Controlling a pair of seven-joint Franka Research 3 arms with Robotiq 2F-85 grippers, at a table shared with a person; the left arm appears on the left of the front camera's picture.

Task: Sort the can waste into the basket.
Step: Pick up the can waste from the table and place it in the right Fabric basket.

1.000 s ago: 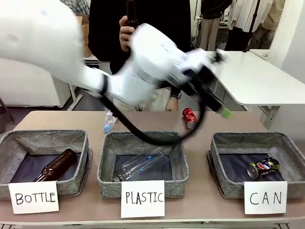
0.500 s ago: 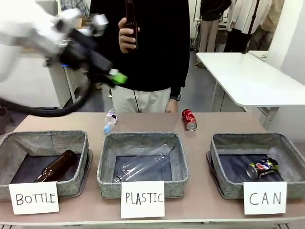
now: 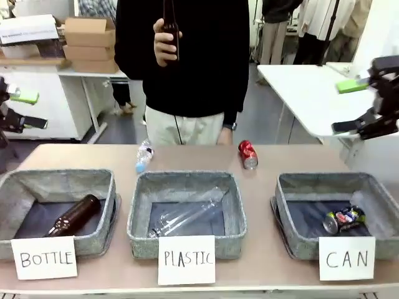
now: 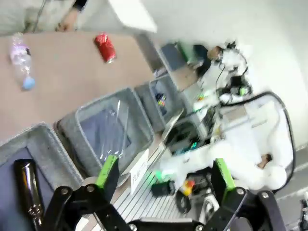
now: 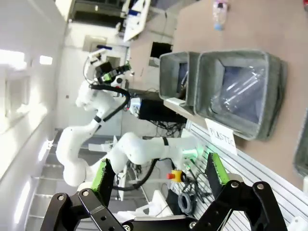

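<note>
Pulling back left, the left gripper (image 3: 28, 109) is gaping empty, like the right gripper (image 3: 348, 106); dark can (image 3: 344, 218) is lying in basket (image 3: 324, 179), red can (image 3: 247, 154) waiting on table (image 3: 259, 187).

A robotics lab: a white robot arm (image 5: 144, 147) with trailing cables (image 5: 113, 103) beside the counter (image 3: 262, 180), stacked cardboard boxes (image 3: 89, 36), and a bare white table (image 3: 318, 103) behind.
</note>
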